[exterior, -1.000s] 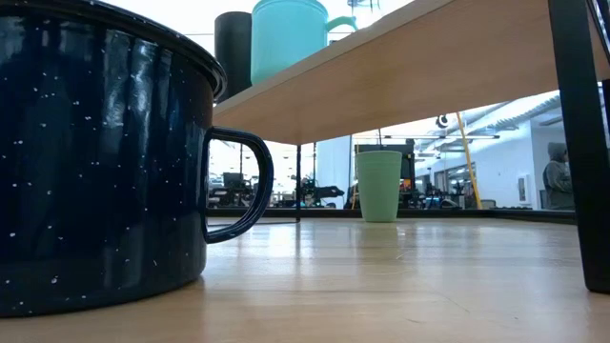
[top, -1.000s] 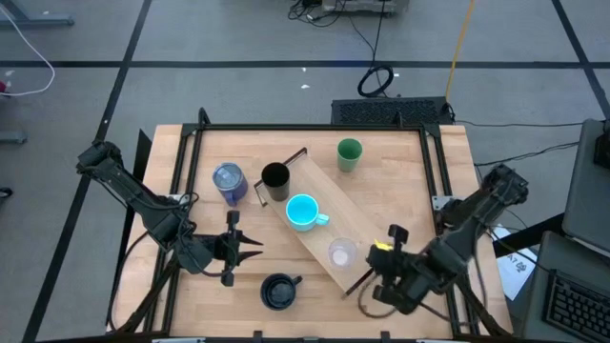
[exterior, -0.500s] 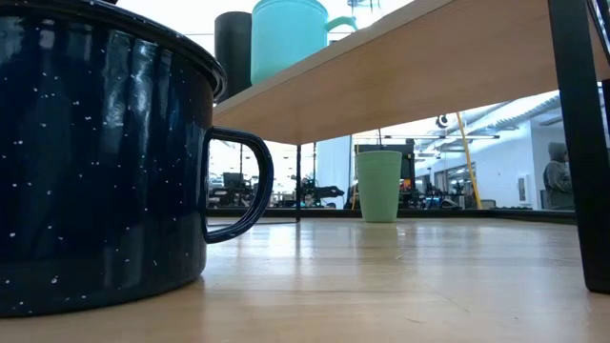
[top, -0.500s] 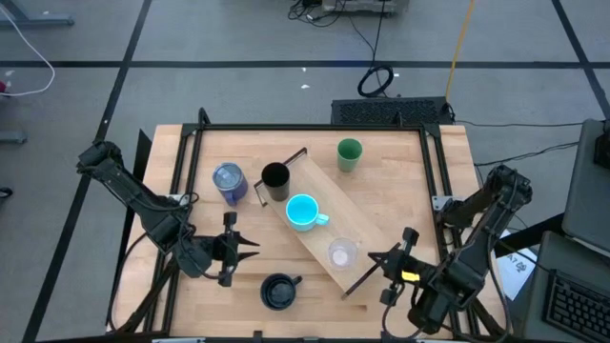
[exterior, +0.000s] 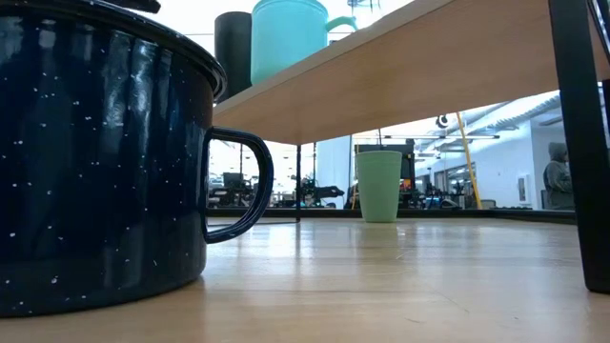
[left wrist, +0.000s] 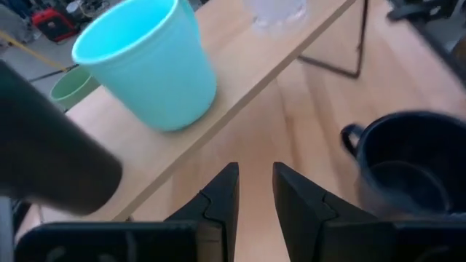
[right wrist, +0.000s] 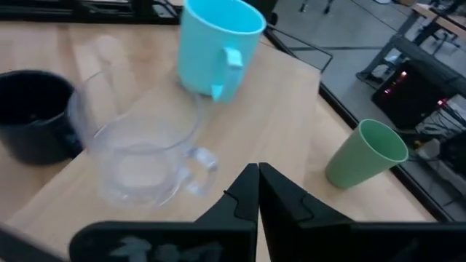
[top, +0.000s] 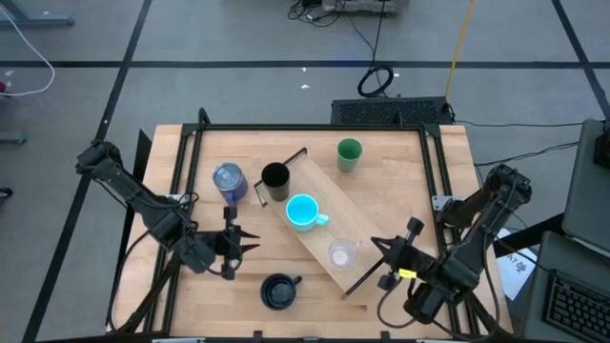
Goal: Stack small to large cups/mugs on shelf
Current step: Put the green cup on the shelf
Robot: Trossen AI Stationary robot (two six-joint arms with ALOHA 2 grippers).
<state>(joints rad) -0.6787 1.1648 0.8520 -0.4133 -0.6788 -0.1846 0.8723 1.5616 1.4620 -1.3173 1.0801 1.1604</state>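
The light-wood shelf point(top: 357, 224) lies slantwise across the table. On it stand the black cup point(top: 274, 176), the cyan mug point(top: 302, 211) and the clear glass cup point(top: 341, 253). The green cup point(top: 350, 152) and the purple tumbler point(top: 228, 181) stand on the table at the back. Close to the front edge sits the navy mug point(top: 278, 291). My left gripper point(top: 250, 243) hovers left of the shelf, slightly open, with nothing between its fingers point(left wrist: 222, 200). My right gripper point(top: 375, 244) is shut, just right of the clear cup point(right wrist: 138, 160), and holds nothing.
The shelf's dark bracket legs point(exterior: 581, 143) stand on the table at its short ends. A black frame point(top: 310, 127) runs round the tabletop. Bare wood lies between the navy mug point(left wrist: 408, 167) and the shelf point(left wrist: 240, 80), and at the far right behind the green cup point(right wrist: 364, 156).
My right gripper has turned at the wrist and risen a little. Its shut fingers now point at the clear cup. The cups and the shelf have stayed where they were.
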